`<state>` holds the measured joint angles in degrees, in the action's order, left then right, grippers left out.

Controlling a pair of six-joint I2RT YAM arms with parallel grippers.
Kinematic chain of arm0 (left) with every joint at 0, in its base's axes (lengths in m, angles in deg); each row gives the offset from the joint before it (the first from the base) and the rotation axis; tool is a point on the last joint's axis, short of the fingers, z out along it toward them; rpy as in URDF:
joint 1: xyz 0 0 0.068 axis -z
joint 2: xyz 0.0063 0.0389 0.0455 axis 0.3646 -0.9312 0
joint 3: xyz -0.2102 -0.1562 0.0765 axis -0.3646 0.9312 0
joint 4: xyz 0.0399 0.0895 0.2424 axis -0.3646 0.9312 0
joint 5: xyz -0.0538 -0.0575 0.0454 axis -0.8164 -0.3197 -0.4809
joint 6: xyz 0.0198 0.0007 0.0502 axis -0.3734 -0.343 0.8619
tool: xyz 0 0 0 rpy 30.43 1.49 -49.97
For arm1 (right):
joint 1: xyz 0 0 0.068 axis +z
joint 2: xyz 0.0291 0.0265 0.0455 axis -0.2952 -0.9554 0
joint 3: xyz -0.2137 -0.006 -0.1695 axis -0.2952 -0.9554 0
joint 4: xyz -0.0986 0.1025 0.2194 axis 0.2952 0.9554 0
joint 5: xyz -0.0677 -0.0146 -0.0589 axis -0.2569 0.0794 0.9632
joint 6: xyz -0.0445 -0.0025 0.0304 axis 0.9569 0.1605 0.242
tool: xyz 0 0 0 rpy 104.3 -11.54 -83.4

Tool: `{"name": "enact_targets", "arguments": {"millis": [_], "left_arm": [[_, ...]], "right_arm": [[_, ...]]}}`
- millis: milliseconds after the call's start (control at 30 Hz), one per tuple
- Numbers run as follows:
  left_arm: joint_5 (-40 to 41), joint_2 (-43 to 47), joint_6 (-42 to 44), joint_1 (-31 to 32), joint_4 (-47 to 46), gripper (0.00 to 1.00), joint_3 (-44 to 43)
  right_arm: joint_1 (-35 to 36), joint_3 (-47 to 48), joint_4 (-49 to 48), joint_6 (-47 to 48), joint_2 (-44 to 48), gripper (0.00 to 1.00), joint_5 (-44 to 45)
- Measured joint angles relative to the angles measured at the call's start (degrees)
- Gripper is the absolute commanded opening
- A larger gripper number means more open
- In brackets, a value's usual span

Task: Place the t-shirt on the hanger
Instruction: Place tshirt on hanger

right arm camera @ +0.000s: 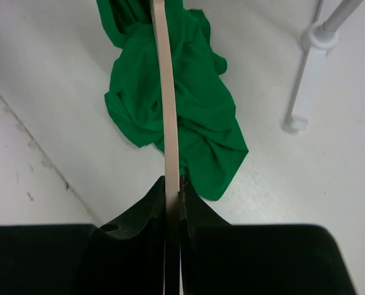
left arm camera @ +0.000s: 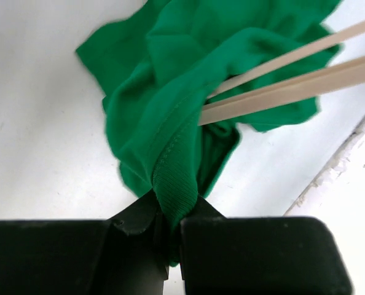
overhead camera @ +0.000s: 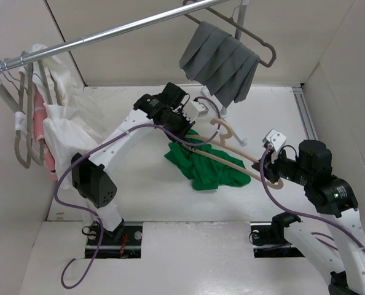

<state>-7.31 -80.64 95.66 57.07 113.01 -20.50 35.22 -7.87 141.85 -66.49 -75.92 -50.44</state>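
Threading under way, judged from the top view: green t-shirt (overhead camera: 204, 166) heaped on the bench (overhead camera: 139, 184), one end of the beige hanger (overhead camera: 238, 153) buried in its upper folds, the rest jutting out to the t-shirt's right. At the t-shirt's upper left edge, left gripper (overhead camera: 181, 132) holding the cloth up. Off to the t-shirt's right, right gripper (overhead camera: 271, 175) at the hanger's far end. Above and behind the t-shirt, a grey pleated cloth (overhead camera: 222, 64) hung from a metal rail (overhead camera: 109, 34).

Left wrist view: left gripper (left arm camera: 170, 212) pressed together on a ribbed band of the t-shirt (left arm camera: 170, 92), probably the neck, pinching it tight. Beyond the pinch, two bars of the hanger (left arm camera: 281, 86) running into the bunched fabric, seemingly through an opening; impossible to tell which.

Right wrist view: right gripper (right arm camera: 172, 190) clamped on the thin edge of the hanger (right arm camera: 166, 92), with the bar reaching straight out over the t-shirt (right arm camera: 195, 110) and vanishing into its far folds. Just right of the t-shirt, a white post (right arm camera: 308, 80).

Done, by the look of it: both things gripped, one hanger shoulder started into the garment. Left to do: drawing the neck over the hook, seating both shoulders, shaking out the bunched body.
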Motion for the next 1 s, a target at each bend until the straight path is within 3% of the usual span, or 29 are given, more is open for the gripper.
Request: {"name": "enact_targets", "arguments": {"millis": [400, 600, 667, 733, 933, 1000], "left_arm": [[-3.3, -0.2, 1.7, 3.1, 5.4, 0.00, -8.6], [-4.9, 0.0, 4.5, 4.0, 6.8, 0.00, -11.1], [-5.6, 0.2, 5.6, 5.0, 6.7, 0.05, -10.6], [-6.4, 0.5, 6.8, 5.8, 6.7, 0.20, -9.4], [-5.9, 2.0, 9.1, 5.3, 6.2, 0.41, -5.1], [-6.0, 2.3, 9.8, 4.0, 5.8, 0.54, -4.1]], "right_arm": [[4.4, -13.1, -21.4, -3.3, 1.2, 0.00, -6.4], [5.8, -26.1, -35.3, -5.0, 4.2, 0.00, -6.7], [6.1, -29.3, -39.9, -5.8, 4.0, 0.00, -7.0], [6.1, -31.1, -43.8, -6.3, 2.8, 0.00, -7.4], [5.8, -36.0, -51.4, -6.1, -1.3, 0.00, -10.5], [5.1, -38.1, -53.5, -6.1, -1.6, 0.00, -12.7]]}}
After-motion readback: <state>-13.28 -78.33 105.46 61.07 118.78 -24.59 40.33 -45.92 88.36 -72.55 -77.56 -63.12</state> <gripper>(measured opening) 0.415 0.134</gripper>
